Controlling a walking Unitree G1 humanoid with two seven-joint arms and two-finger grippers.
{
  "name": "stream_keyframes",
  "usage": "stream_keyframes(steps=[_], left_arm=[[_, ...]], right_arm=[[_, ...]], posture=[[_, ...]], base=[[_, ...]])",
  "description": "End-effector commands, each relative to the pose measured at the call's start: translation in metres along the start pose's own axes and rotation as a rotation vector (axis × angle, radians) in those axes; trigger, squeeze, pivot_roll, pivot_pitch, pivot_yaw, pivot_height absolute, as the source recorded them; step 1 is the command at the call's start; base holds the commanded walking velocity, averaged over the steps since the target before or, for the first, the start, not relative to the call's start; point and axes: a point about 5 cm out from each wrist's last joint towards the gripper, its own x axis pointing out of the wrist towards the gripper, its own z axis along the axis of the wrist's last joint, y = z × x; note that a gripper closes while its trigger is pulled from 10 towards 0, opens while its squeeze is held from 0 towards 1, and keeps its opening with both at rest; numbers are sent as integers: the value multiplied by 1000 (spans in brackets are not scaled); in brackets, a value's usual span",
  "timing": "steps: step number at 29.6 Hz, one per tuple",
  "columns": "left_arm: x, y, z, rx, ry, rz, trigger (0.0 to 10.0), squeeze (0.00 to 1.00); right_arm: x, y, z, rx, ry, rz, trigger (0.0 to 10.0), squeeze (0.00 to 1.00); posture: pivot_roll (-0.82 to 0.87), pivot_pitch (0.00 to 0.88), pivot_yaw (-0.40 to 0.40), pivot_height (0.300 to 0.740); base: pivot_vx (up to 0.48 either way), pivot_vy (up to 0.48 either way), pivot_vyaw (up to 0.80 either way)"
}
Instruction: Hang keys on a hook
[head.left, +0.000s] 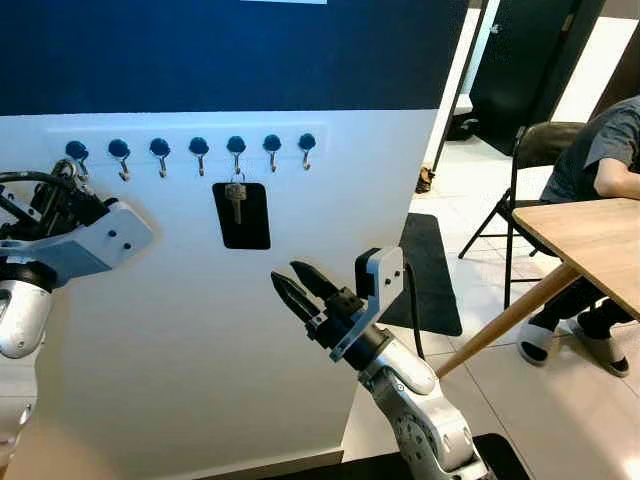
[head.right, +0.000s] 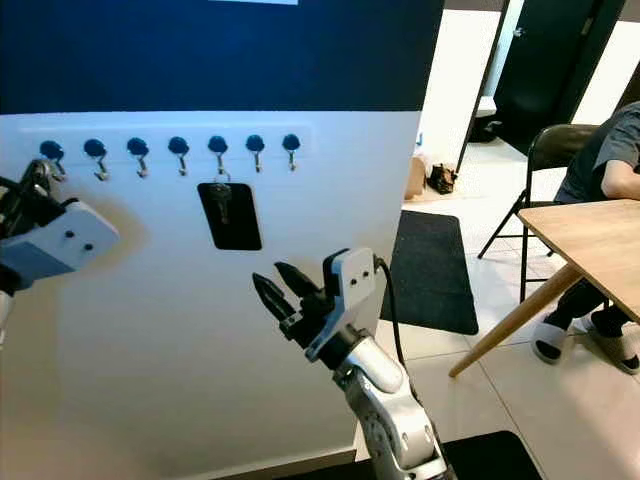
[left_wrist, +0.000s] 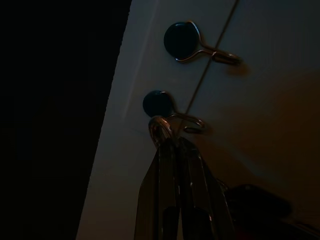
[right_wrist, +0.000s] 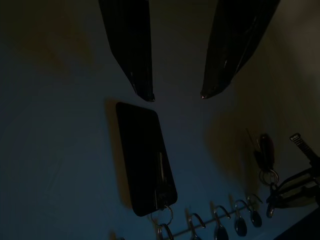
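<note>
The left gripper is raised to the far-left end of the row of hooks on the white wall panel, its fingers pressed together on the key ring; the ring sits at the fingertips just beside the end hook, touching or nearly touching its wire, so the keys look ready to be slipped on but, as I judge it, are not yet hung; holding by the ring leaves the loop free to pass over the hook's tip; the left arm is bent high, the wrist levelled toward the wall; a second key with a black fob already hangs from a hook nearer the middle of the row; the right gripper is held lower and away from the wall, its two black fingers spread apart with nothing between them, forearm angled up from below, apparently kept clear so as not to crowd the work; to the right a person sits by a wooden table with a folding chair near it
</note>
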Motion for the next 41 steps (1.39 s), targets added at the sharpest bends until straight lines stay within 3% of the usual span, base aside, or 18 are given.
stream_keyframes(steps=[1, 29, 41], left_arm=[[-1, 0, 8, -10, -28, 11, 10000, 0], [6, -25, 13, -19, -31, -70, 10000, 0], [18, -27, 20, -23, -52, -56, 10000, 0]], right_arm=[[-2, 1, 0, -6, 10, -1, 10000, 0], [-3, 1, 0, -5, 9, -4, 10000, 0], [-2, 2, 0, -3, 8, -7, 10000, 0]], posture=[[218, 108, -18, 740], [214, 117, -19, 740], [208, 121, -12, 740]], base=[[0, 0, 0], [0, 0, 0], [0, 0, 0]])
